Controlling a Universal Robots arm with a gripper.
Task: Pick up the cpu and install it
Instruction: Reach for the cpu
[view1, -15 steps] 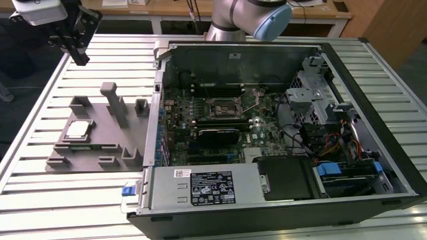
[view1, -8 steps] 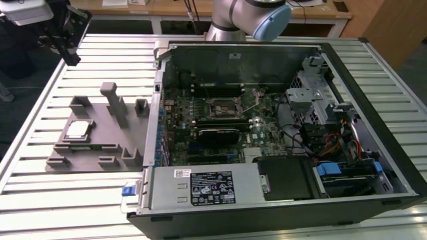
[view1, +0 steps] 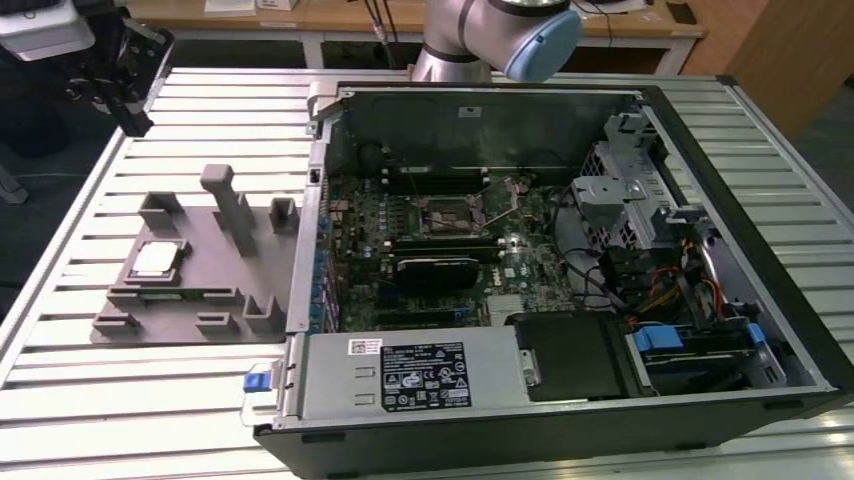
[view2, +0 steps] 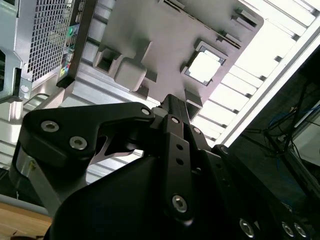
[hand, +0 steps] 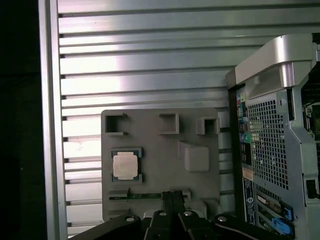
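Observation:
The cpu (view1: 158, 258) is a small silvery square lying flat in a recess of the grey holder tray (view1: 200, 295), on the slatted table at the exterior view's left. Both wrist views look down on the cpu (hand: 125, 165) (view2: 205, 67) in the tray (hand: 155, 150) (view2: 165, 35). My gripper (view1: 136, 125) hangs high above the table's far corner at the exterior view's left, well away from the cpu. Its black fingers (hand: 167, 200) stand pressed together with nothing between them. The gripper (hand: 172, 195) (view2: 175, 102) is shut. The motherboard's square socket (view1: 447, 215) lies inside the open computer case (view1: 747, 130).
Upright grey posts (view1: 222, 200) rise from the tray next to the cpu. A thin green strip (hand: 145, 196) sits in a tray slot. The case's raised side wall (view1: 318, 200) stands between tray and motherboard. The power supply (view1: 400, 375) and drive cage (view1: 627, 200) crowd the case.

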